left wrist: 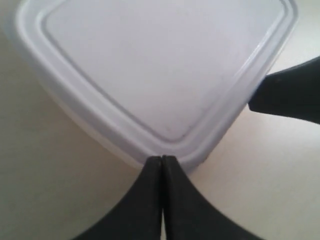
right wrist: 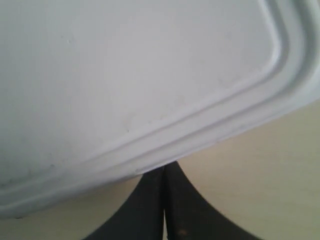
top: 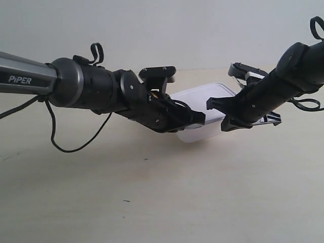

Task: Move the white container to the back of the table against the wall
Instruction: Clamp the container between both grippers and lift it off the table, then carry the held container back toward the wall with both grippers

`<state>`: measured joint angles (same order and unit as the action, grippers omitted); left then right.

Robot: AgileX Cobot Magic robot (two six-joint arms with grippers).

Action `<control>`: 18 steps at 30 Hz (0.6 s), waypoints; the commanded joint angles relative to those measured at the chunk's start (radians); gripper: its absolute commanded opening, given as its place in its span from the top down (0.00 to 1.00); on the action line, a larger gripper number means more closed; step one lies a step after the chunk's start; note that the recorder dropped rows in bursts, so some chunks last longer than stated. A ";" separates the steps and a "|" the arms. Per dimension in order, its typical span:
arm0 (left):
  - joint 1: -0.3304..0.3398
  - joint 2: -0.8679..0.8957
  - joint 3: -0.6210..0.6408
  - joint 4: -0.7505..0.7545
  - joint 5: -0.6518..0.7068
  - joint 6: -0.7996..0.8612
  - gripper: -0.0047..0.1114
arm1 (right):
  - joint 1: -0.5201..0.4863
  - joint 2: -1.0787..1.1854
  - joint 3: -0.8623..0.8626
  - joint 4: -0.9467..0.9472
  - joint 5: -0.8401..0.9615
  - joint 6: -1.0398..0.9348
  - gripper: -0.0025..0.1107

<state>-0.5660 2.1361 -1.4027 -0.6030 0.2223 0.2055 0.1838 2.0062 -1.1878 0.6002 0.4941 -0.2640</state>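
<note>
White container (left wrist: 150,70): likely light, rigid, slick on table (left wrist: 30,190). Left gripper (left wrist: 162,161) and right gripper (right wrist: 164,171) fingers pressed together, tips against its rim; you should push low, evenly.

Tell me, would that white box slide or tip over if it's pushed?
Probably slides: the box is shallow and wide on a smooth table. Its rimmed lid looks like moulded plastic, so it is likely stiff and light. The left gripper, shut, meets a rounded corner, so the box might swivel.

pale wall (top: 152,25) (unmarked), cream table (top: 152,202)
</note>
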 commanded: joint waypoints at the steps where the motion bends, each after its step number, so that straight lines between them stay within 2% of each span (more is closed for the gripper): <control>1: -0.021 0.016 -0.040 -0.003 0.038 0.001 0.96 | -0.003 0.015 -0.007 0.005 -0.022 -0.017 0.98; 7: -0.051 0.020 -0.040 -0.022 0.102 -0.002 0.96 | -0.003 0.045 -0.027 0.008 -0.021 -0.017 0.98; 15: -0.071 0.049 -0.040 -0.023 -0.028 -0.011 0.96 | -0.003 0.067 -0.097 0.032 0.017 -0.024 0.98; 18: -0.069 0.084 -0.052 -0.023 -0.034 -0.011 0.96 | -0.009 0.065 -0.098 0.027 0.017 -0.024 0.98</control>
<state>-0.6344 2.1901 -1.4432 -0.6175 0.2121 0.2022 0.1823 2.0765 -1.2768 0.6285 0.5118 -0.2786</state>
